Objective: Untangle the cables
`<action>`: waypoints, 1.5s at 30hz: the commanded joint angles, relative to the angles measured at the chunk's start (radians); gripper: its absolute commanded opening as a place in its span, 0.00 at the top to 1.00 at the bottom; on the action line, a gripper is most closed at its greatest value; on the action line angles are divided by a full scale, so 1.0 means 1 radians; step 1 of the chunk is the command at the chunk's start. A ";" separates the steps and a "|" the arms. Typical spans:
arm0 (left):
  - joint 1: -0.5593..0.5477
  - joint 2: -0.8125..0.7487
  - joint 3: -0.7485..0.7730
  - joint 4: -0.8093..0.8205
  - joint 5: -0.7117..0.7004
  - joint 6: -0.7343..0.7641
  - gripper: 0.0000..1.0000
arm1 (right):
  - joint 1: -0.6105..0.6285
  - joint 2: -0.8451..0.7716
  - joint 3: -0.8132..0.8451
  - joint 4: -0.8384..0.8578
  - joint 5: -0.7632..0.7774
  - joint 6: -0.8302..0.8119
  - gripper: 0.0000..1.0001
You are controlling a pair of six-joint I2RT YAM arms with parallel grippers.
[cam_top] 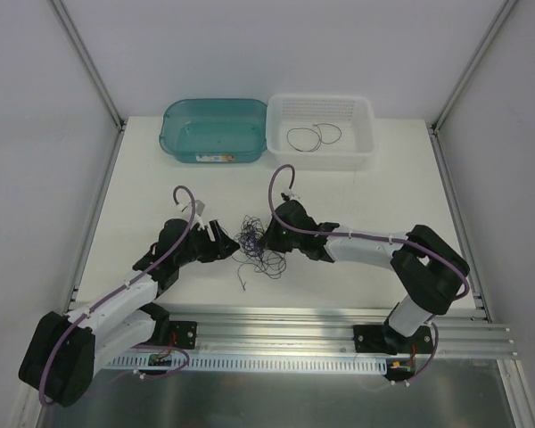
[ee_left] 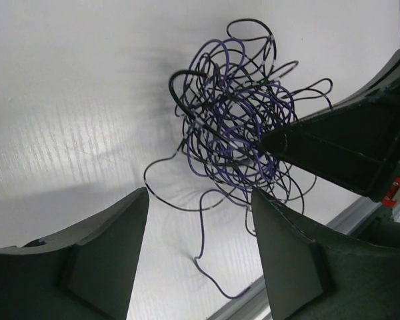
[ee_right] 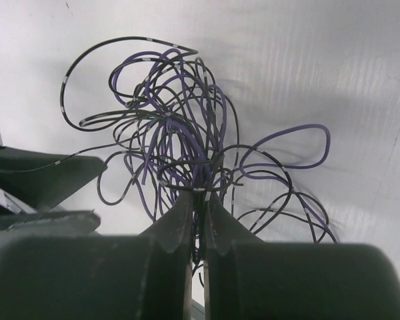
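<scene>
Because the right pincer (ee_right: 199, 208) is clenched on a few strands at the 3 o'clock edge of the cables (cam_top: 259, 246), the knot is anchored there. It lies mid-bench (cam_top: 366, 196), black and purple loops packed into one ball. The left pincer (ee_left: 200, 213) sits at the knot's 9 o'clock, released, fingers spread wide with only a stray purple tail between them; it grips nothing. That split looks deliberate: one side pins, the other is free to pick a loop and draw it out. Two loose cables (cam_top: 319, 136) lie in the white basket (cam_top: 323, 161) at 1 o'clock, likely where freed ones go — so most of the job remains. Wire this thin could snag and drag the whole ball along.
</scene>
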 commanded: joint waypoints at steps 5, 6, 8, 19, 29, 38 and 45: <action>-0.018 0.090 -0.021 0.244 -0.048 0.094 0.45 | -0.010 -0.100 -0.031 0.097 -0.094 0.042 0.99; -0.018 0.109 -0.016 0.253 -0.040 0.110 0.48 | -0.010 -0.118 -0.034 0.100 -0.095 0.036 0.99; -0.018 0.126 -0.014 0.267 -0.031 0.123 0.49 | -0.011 -0.132 -0.038 0.099 -0.092 0.030 0.99; -0.020 0.149 -0.036 0.384 0.123 0.126 0.71 | -0.013 -0.186 -0.054 0.117 -0.103 0.005 0.99; -0.018 0.091 -0.036 0.295 0.114 0.081 1.00 | -0.059 -0.224 -0.095 0.047 -0.011 -0.028 0.99; -0.018 -0.008 0.016 0.089 0.061 0.074 1.00 | -0.105 -0.268 -0.104 -0.091 0.086 -0.105 0.99; -0.018 0.017 0.027 0.066 0.086 0.036 1.00 | -0.103 -0.255 -0.084 -0.091 0.044 -0.154 0.99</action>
